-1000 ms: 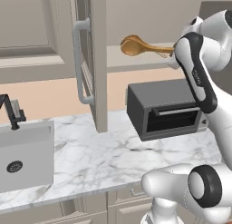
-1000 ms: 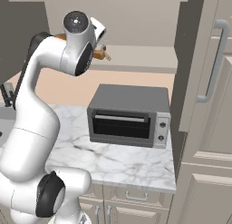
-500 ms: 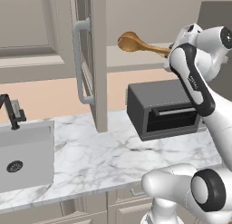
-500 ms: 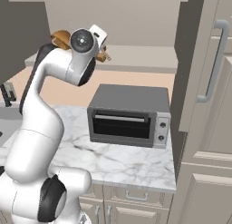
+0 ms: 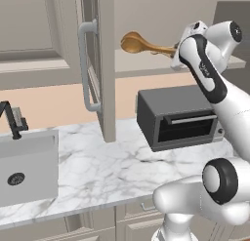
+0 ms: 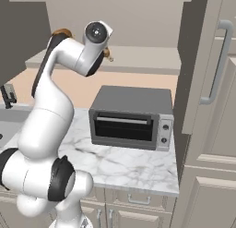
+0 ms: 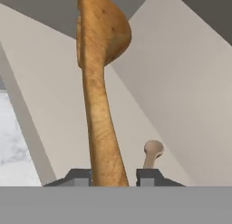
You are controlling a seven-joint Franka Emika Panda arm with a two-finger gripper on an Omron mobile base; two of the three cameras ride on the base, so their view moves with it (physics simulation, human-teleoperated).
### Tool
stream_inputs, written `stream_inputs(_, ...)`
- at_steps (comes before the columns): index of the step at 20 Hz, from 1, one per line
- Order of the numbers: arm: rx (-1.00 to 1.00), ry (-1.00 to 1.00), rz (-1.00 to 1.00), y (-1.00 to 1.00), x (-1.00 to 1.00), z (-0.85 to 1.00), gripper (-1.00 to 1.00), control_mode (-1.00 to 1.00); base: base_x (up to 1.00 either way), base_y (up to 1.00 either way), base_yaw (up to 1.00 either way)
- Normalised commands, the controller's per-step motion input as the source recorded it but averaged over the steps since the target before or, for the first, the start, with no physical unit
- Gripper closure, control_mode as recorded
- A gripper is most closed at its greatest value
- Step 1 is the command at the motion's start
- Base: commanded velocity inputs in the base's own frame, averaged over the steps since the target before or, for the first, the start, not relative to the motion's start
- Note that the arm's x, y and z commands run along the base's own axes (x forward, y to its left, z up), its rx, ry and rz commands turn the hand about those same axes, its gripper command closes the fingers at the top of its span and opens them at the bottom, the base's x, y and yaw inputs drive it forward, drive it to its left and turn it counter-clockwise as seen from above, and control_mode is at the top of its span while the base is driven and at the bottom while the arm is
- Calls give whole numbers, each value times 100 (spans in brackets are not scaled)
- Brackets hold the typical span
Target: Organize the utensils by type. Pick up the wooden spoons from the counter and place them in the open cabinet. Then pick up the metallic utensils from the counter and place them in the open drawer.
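From the left base view, the large wooden spoon (image 5: 146, 45) has risen and slid leftward over the last second, and its bowl now hangs in the opening of the cabinet (image 5: 146, 64), just past the edge of the open door (image 5: 100, 64) and above the shelf; the end effector (image 5: 177, 52) grasps the handle end, with the arm stretched up over the toaster oven (image 5: 178, 118) that sits on the worktop (image 5: 97, 162). In the right base view the arm has swung further right than it stood a moment ago, and only a sliver of orange-brown wood (image 6: 62, 33) and a bit of handle near the wrist peek out around it, level with the cabinet shelf (image 6: 138, 61). In the hand view the fingers (image 7: 79, 177) are clenched on the spoon's handle (image 7: 102, 119), the bowl pointing into the cabinet, and a smaller pale wooden spoon (image 7: 152, 153) already lies inside on the shelf. I judge the second wooden spoon is nearly delivered; it likely needs lowering and letting go, after which the metallic utensils and the drawer remain.
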Motion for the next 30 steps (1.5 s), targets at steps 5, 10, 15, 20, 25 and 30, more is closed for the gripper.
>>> stream_inputs(5, 0, 0, 12, 0, 48, 0, 100, -100, 0, 0, 0)
stream_inputs(10, 0, 4, 2, 0, 30, 0, 100, -100, 0, 0, 0)
stream_inputs(15, -1, 4, 3, 7, 21, 0, 100, -100, 0, 0, 0)
stream_inputs(20, -3, 3, 1, 25, 16, -1, 100, -100, 0, 0, 0)
stream_inputs(25, -1, 0, 0, 24, 17, -7, 100, -100, 0, 0, 0)
stream_inputs(30, -2, 0, 1, 21, 13, -19, 100, -100, 0, 0, 0)
